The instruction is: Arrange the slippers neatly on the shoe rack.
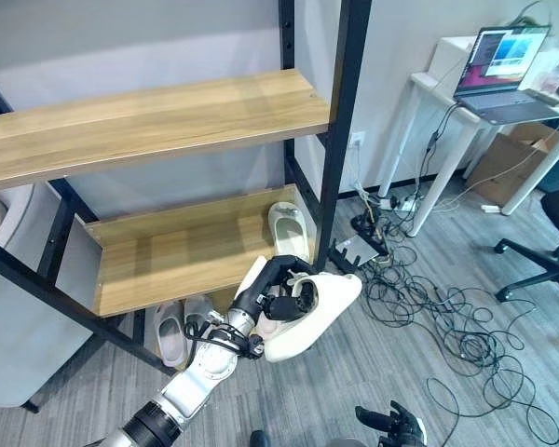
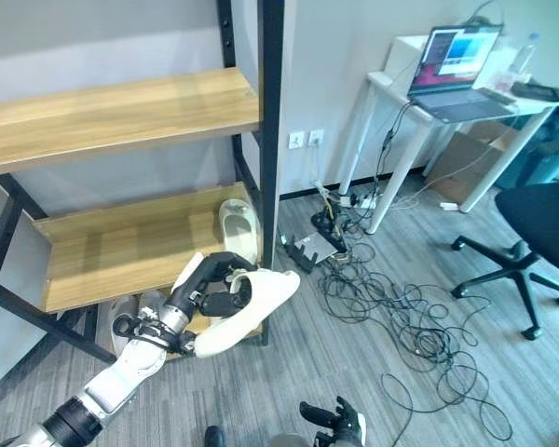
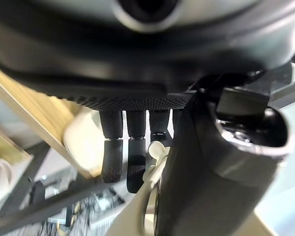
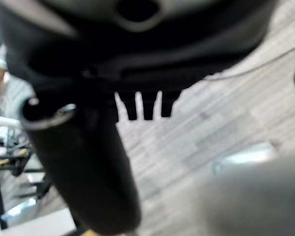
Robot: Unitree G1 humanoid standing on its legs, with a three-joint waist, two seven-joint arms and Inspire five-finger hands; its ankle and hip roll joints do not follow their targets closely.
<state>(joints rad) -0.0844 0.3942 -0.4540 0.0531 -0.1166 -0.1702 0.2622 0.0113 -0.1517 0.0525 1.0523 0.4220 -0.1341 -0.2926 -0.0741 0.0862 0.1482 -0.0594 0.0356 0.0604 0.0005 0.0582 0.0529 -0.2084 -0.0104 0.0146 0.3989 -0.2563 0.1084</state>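
**Slipper in hand at the edge of the rack**

In front of the shoe rack [image 1: 345,102], just off the front corner of the middle shelf [image 1: 186,251], our left hand [image 1: 272,291] has its fingers curled round a white slipper [image 1: 321,312], held in the air beside the black upright. Another white slipper [image 1: 287,228] already lies at the right end of that shelf, near the upright, and two more pale slippers [image 1: 172,333] sit low under it. Our right hand [image 1: 396,424] hangs low over the grey floor [image 1: 373,372]; its fingers look loosely spread and hold nothing.

We judge the step in hand to be setting the held slipper down next to the one on the shelf. To do it well, we should carry it in over the shelf's front edge, clear of the upright, turn it so it lies parallel with its partner, and lower the sole flat onto the wood before letting go. Placing it just beside the other, without nudging it, will keep the pair tidy.
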